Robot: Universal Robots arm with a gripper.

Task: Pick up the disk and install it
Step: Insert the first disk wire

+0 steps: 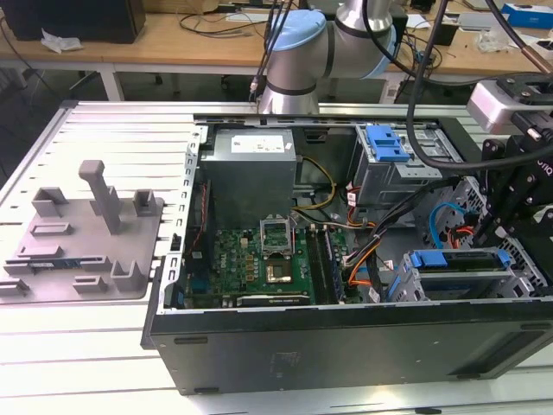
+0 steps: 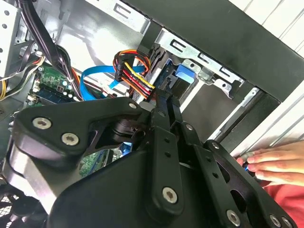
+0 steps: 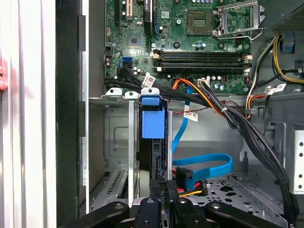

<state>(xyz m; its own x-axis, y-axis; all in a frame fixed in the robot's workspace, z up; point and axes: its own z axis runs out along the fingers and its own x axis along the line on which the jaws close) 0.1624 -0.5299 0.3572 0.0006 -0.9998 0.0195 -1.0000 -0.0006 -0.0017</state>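
Pressing at the rear end of the disk [image 3: 153, 124] with fingers [image 2: 160, 108] drawn almost together, only a sliver of a gap between them, and nothing visibly carried. Standing on edge in a slot of the metal drive cage [image 3: 116, 142], with the blue bracket facing the motherboard [image 3: 190, 42], and looking largely seated already. Meeting the disk's end at the tips of the gripper [image 3: 164, 189], or stopping just short: cannot tell which, since the black links of the gripper hide the join in both wrist views.

Judged from this, a seating push in hand, best done square to the slot, along the cage rails, slowly, with the tips centred on the slab so that the bracket does not cock and jam. Worth minding too: the blue data cable [image 3: 204, 166] and the red-and-yellow power plug [image 2: 134, 76], both lying just beside the fingers and easily snagged or pinched between tip and disk.

Farther out, in the exterior view, showing the blue-framed disk [image 1: 454, 259] in the cage [image 1: 518, 278] at the view's right end of the open computer case [image 1: 346, 346], under the black wrist assembly. Beyond the case wall, a person's hand [image 2: 275, 164] resting on the slatted table [image 1: 78, 363], well clear of the work.
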